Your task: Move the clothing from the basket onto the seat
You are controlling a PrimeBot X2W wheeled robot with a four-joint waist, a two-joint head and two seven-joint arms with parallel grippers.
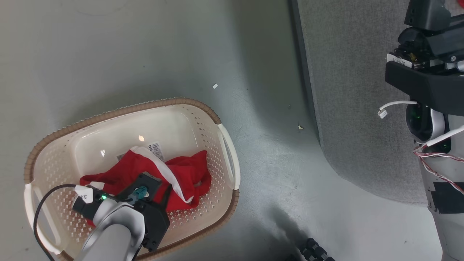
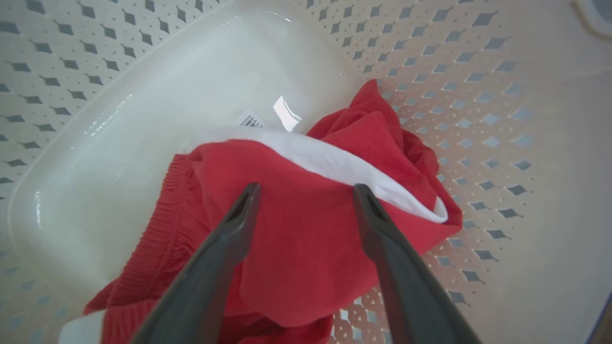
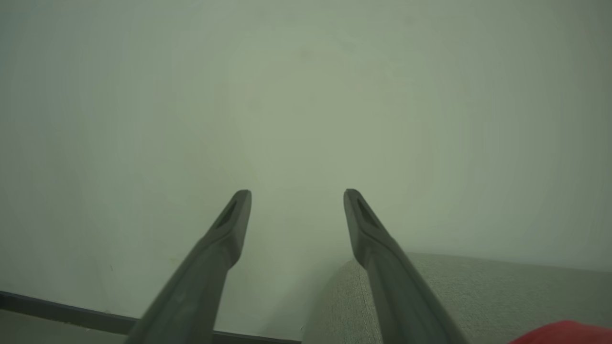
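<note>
Pointing at the red clothing (image 2: 296, 239) in the basket (image 1: 119, 112), the left gripper (image 2: 306, 191) stands spread; the right gripper (image 3: 296, 196) gapes too.

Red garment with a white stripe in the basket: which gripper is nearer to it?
Left. The left gripper hangs open just over the red white-striped garment inside the cream perforated basket; the right gripper is open by the grey woven seat.

Basket (image 2: 119, 95) under left gripper (image 2: 306, 187): cream plastic, smooth glossy bottom, perforated walls; rim (image 1: 119, 112) brown, woven-textured, matt. Clothing (image 2: 296, 239) beneath its tips: soft matt red cloth, white band, gathered elastic edge left of tips. Fingers (image 2: 210, 272): dark, matt, smooth. Seat (image 3: 478, 296) below right gripper (image 3: 297, 192): coarse grey woven fabric. Floor (image 1: 145, 54) around basket: smooth, faint sheen.
</note>
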